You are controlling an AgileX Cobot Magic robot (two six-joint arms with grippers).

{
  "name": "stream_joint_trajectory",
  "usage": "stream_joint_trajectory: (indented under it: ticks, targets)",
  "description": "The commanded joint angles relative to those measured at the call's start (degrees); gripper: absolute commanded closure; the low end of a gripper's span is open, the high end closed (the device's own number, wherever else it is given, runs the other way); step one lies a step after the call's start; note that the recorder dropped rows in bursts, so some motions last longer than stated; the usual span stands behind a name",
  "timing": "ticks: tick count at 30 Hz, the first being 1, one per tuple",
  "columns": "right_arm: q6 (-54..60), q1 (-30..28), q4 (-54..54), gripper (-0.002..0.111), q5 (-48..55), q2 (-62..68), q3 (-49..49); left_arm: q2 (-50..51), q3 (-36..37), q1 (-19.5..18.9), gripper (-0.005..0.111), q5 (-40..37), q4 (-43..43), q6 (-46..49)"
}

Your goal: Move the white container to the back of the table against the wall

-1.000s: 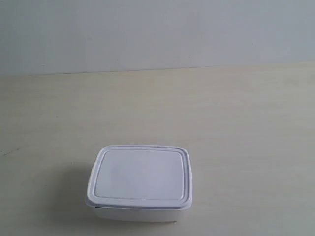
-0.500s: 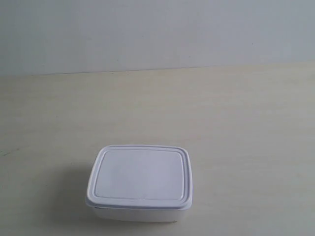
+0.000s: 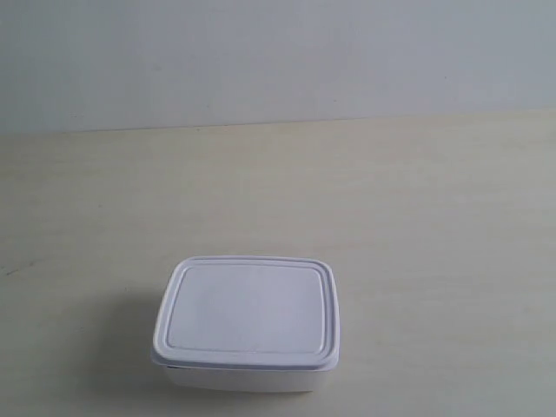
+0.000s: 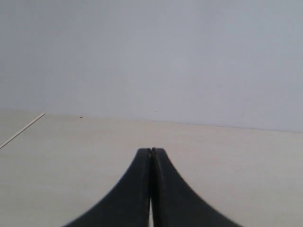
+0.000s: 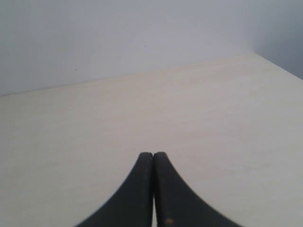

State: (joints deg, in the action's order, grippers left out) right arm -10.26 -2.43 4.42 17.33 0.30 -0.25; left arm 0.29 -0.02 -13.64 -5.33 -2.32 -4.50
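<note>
A: Layout?
B: The wall (image 3: pixel 278 61) backed the table (image 3: pixel 417 200). The white container (image 3: pixel 248 317) sat on the near side, well apart from the wall. The left gripper (image 4: pixel 151 150) and right gripper (image 5: pixel 153 153) were closed and empty.
A: Risk? Change?
B: A high push might have tipped it. The container had not moved since earlier.

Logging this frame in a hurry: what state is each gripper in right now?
Left gripper: closed, holding nothing.
Right gripper: closed, holding nothing.
</note>
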Motion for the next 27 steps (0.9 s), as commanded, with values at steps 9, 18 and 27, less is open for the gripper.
stream_joint_trajectory:
  ticks: [9, 18, 27]
  targets:
    - [-3.30, -0.24, -22.08, 0.108, -19.47, -0.30, 0.25, -0.29, 0.02, 0.43, 0.107, 18.13, 0.15, -20.42]
    - [-3.30, -0.24, -30.01, 0.108, -25.12, -0.30, 0.25, -0.29, 0.02, 0.43, 0.107, 22.34, 0.15, -26.02]
    - [-6.81, -0.24, -30.01, 0.108, -26.73, -0.30, 0.25, -0.29, 0.02, 0.43, 0.107, 24.21, 0.02, -36.83]
